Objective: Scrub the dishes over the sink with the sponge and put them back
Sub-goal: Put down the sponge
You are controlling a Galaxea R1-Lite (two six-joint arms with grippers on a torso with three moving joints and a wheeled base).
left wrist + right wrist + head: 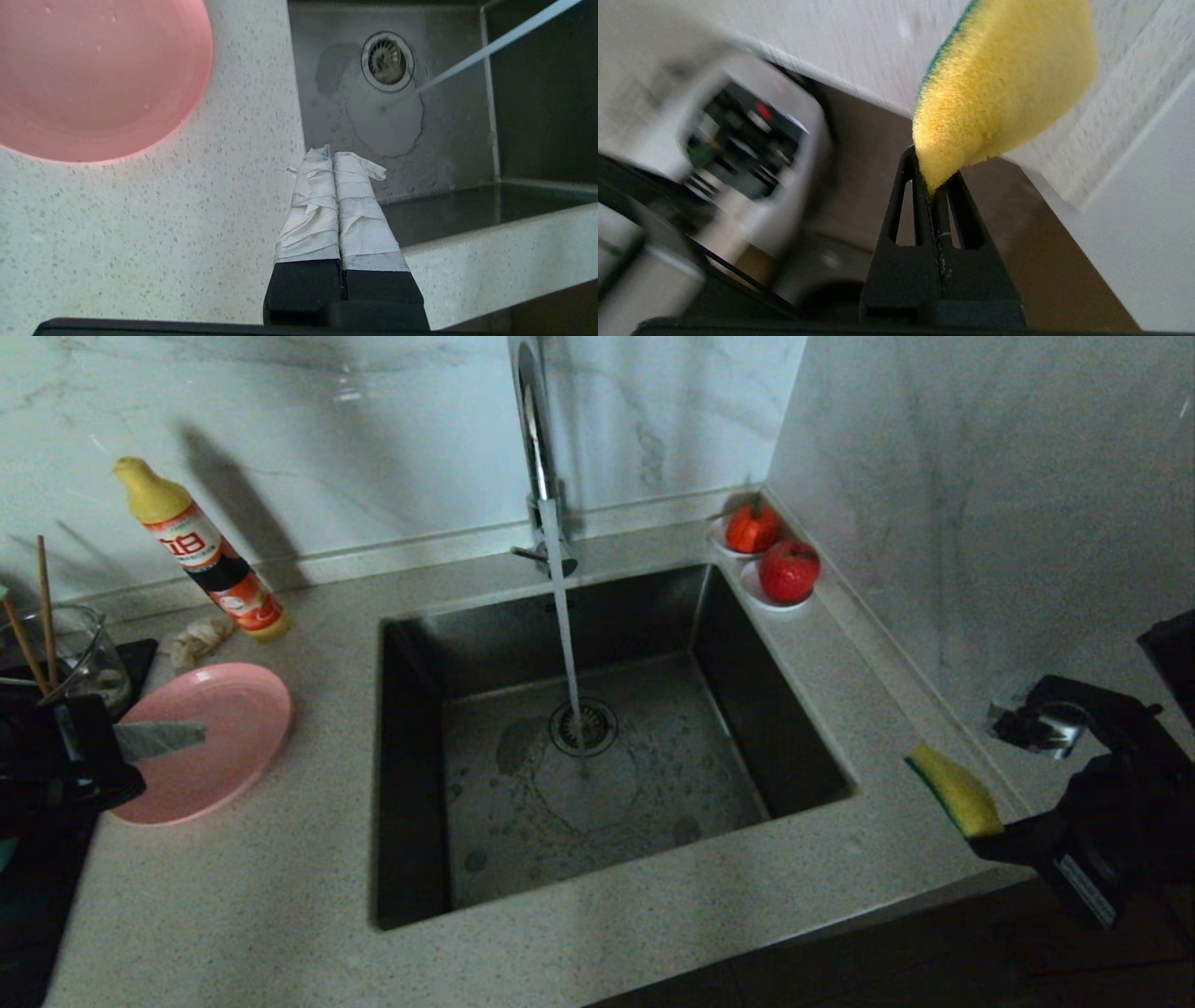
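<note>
Sink (597, 616): dark brushed steel, wet, water-spotted around the drain. Tap (534, 439) behind it: glossy chrome. Countertop (280, 896) around the sink: matt speckled stone. Plate (224, 728) left of the sink: smooth pink plastic. Sponge (954, 789) right of the sink: rough yellow foam.

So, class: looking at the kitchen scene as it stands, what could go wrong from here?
1. The right gripper pinches only a corner of the sponge, so scrubbing may pull it free.
2. The left gripper is shut beside the pink plate, holding nothing.
3. The tap's water stream could splash.
</note>
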